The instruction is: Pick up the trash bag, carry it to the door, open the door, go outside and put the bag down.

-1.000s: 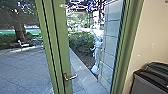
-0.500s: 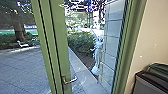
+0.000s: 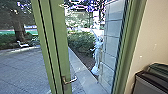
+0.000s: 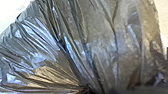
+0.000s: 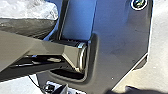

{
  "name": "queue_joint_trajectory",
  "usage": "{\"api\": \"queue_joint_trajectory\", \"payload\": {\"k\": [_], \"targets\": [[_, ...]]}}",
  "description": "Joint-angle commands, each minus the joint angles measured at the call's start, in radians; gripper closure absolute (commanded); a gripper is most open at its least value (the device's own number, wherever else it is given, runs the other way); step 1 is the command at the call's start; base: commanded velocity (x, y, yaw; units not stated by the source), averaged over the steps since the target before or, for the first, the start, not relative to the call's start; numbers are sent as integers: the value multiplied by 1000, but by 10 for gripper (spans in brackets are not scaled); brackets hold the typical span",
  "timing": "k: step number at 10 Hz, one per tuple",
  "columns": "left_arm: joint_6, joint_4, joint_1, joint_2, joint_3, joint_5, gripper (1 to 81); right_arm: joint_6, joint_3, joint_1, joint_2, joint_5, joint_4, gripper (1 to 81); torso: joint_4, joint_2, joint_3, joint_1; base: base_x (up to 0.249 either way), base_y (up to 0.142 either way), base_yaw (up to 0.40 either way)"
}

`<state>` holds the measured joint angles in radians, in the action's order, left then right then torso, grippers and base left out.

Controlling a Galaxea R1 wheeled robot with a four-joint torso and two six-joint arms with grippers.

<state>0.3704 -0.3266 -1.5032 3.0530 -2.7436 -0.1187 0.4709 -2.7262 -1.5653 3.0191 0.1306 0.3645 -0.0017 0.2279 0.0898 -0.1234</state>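
The glass door, with a green frame [image 3: 58,47] and a metal lever handle [image 3: 70,79], stands in front of me in the head view. Paving and bushes show through the glass; I see an open gap at its edge. The trash bag [image 4: 102,32] looms large in the left wrist view, silvery and shiny, its folds drawn together at my left gripper [image 4: 87,89], which is shut on it. Silvery plastic [image 5: 30,10], apparently part of the bag, also appears in the right wrist view, beside a robot arm link. The state of my right gripper is unclear.
A dark grey bin [image 3: 152,81] stands at the right, by the beige wall [image 3: 155,32]. Outside lie the paved yard [image 3: 25,67], a white bench [image 3: 23,44] and a hedge [image 3: 81,41]. A pale upright shape [image 3: 97,51] appears through the door's gap, perhaps a statue.
The head camera has shifted slightly since a second ago, with the handle now a little lower in view and the bin farther right. Over the last half second, almost nothing has changed.
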Motion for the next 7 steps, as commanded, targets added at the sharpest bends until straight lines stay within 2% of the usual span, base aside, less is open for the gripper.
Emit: {"api": "queue_joint_trajectory", "payload": {"k": [1, 7], "targets": [[10, 3, 53, 0, 4, -73, 811, 2, 0, 50, -1, 70, -1, 10, 0, 0, 0, 0, 0, 0, 0], [11, 6, 54, 0, 4, -73, 811, 3, 0, 50, 0, 70, -1, 10, 0, 0, 0, 0, 0, 0, 0]]}}
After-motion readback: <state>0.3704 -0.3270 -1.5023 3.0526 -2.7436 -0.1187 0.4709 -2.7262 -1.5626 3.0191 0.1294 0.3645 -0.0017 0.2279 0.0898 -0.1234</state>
